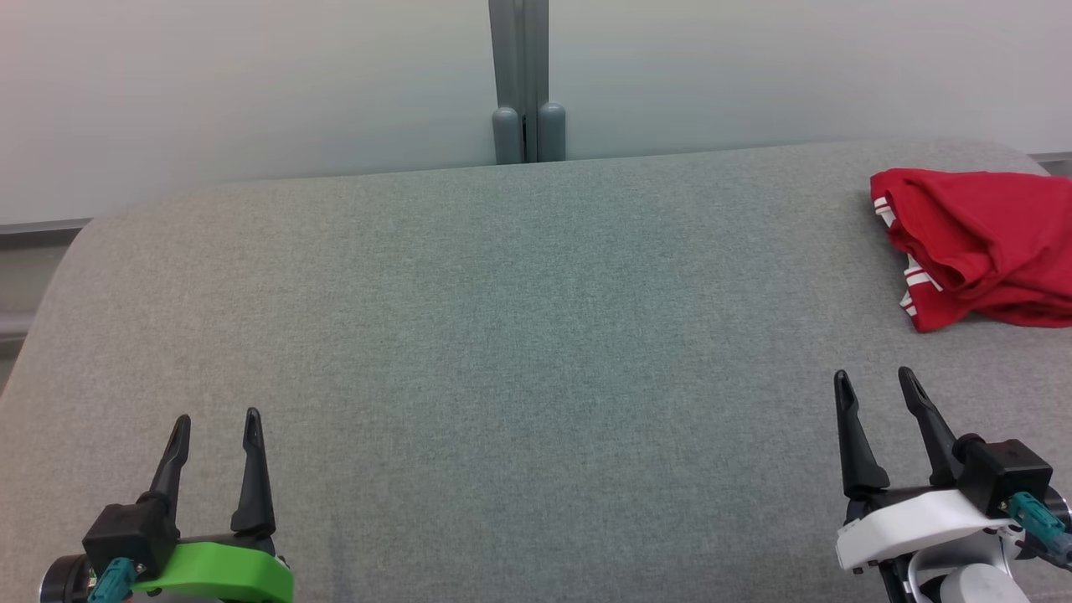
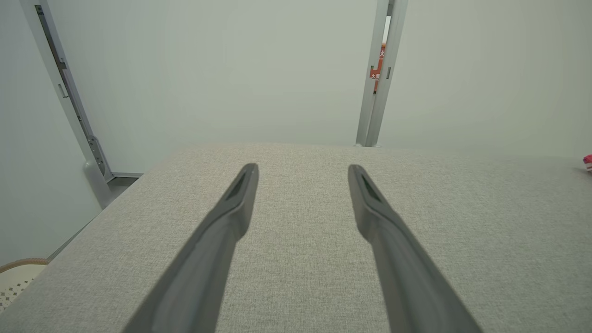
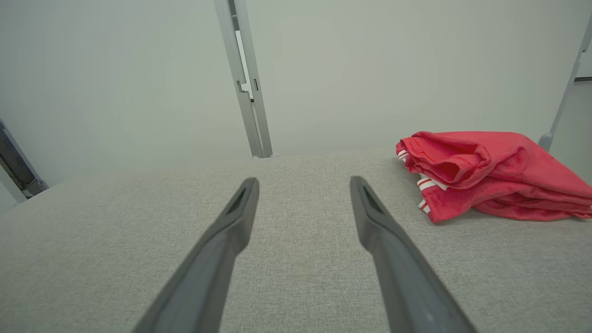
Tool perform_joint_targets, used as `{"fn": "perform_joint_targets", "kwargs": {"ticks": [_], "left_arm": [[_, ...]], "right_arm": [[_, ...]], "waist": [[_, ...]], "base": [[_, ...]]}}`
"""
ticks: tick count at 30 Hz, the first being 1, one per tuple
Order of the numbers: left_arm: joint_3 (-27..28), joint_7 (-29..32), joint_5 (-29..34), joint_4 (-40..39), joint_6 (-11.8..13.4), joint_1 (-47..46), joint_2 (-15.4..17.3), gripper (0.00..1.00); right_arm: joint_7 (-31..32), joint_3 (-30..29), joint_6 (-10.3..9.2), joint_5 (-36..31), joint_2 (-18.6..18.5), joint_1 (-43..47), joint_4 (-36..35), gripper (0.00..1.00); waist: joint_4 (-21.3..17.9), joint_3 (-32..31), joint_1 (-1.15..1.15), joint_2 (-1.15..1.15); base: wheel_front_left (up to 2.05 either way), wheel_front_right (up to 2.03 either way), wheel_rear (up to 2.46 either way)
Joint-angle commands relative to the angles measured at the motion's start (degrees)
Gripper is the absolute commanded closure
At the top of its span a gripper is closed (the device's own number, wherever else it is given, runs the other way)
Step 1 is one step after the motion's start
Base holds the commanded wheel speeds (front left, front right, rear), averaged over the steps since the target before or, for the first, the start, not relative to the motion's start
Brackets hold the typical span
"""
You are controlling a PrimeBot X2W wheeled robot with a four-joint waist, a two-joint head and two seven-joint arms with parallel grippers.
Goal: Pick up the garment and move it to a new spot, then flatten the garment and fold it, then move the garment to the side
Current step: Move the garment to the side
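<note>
A red garment (image 1: 980, 243) with white stripes at its hem lies bunched up at the far right of the grey fabric surface (image 1: 519, 352). The right wrist view has the garment (image 3: 490, 173) ahead and to the right of the fingers. My right gripper (image 1: 875, 389) stands open at the lower right, short of the garment and apart from it, nothing between its fingers. At the lower left my left gripper (image 1: 216, 429) is open and empty, far from the garment. A sliver of the garment (image 2: 588, 162) peeks in at the right edge of the left wrist view.
A pale wall with a grey vertical post (image 1: 523, 84) runs behind the surface. The surface's far edge (image 1: 335, 176) curves down toward the wall, and its left edge (image 2: 88, 222) drops to the floor, where a round woven item (image 2: 16, 277) sits.
</note>
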Motion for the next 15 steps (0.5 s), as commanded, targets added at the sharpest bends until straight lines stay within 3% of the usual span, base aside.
{"fn": "perform_joint_targets", "kwargs": {"ticks": [1,15], "left_arm": [[0.3,0.0,-0.2,0.0,-0.3,0.4,0.3,0.0],[0.2,0.0,-2.1,0.9,-0.3,0.0,0.6,0.0]], "right_arm": [[-0.1,0.0,-0.05,-0.5,0.0,0.7,0.0,0.0],[-0.1,0.4,-0.05,-0.1,0.0,0.8,0.3,0.0]], "waist": [[-0.1,0.0,0.0,0.0],[-0.3,0.1,0.0,0.0]], "base": [[0.0,0.0,0.0],[0.0,0.0,0.0]]}}
